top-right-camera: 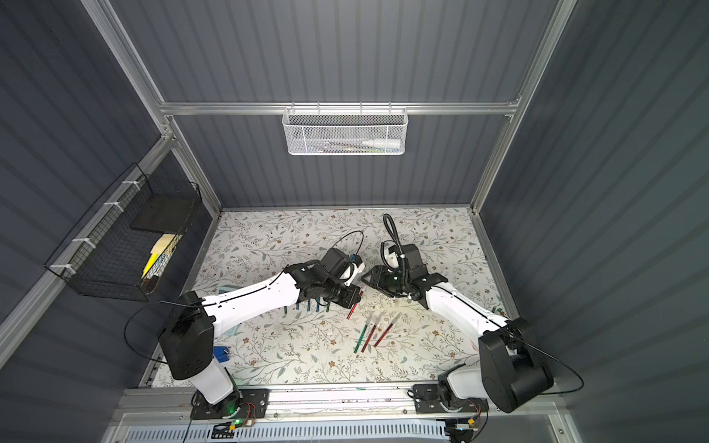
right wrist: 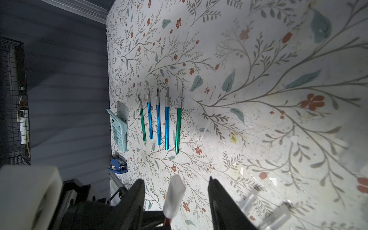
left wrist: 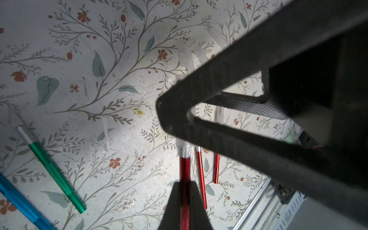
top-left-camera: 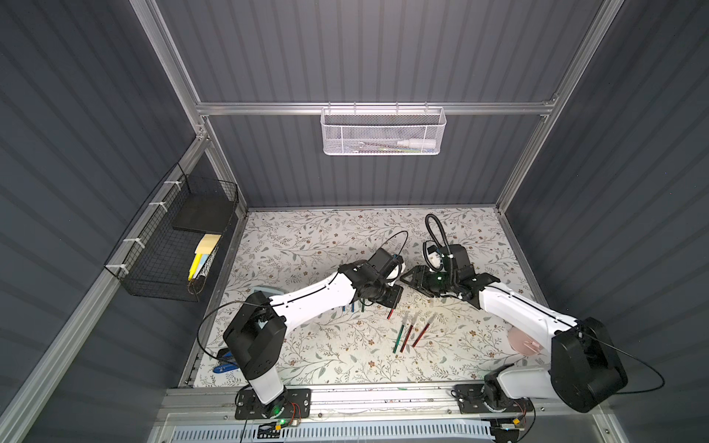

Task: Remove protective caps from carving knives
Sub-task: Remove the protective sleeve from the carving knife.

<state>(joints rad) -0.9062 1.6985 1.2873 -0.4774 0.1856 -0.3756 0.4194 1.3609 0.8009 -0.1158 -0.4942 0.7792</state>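
Note:
My left gripper (left wrist: pixel 184 191) (top-left-camera: pixel 395 299) is shut on the handle of a red carving knife (left wrist: pixel 184 169) (top-right-camera: pixel 353 307), held above the table. Its whitish protective cap (right wrist: pixel 174 196) sits between the jaws of my right gripper (right wrist: pixel 176 191) (top-left-camera: pixel 404 279), which stand open and clear of it on both sides. Three capped knives (top-left-camera: pixel 408 337) lie side by side mid-table. Several uncapped blue and green knives (right wrist: pixel 158 119) lie in a row, partly hidden under the left arm in both top views. Loose caps (right wrist: pixel 249 201) lie near the right gripper.
A light-blue calculator (right wrist: pixel 119 127) and a blue stapler (right wrist: pixel 118 164) sit at the table's left edge. A pink disc (top-left-camera: pixel 523 339) lies under the right arm. A white mesh basket (top-left-camera: pixel 383 132) hangs on the back wall and a black wire basket (top-left-camera: pixel 172 245) on the left wall.

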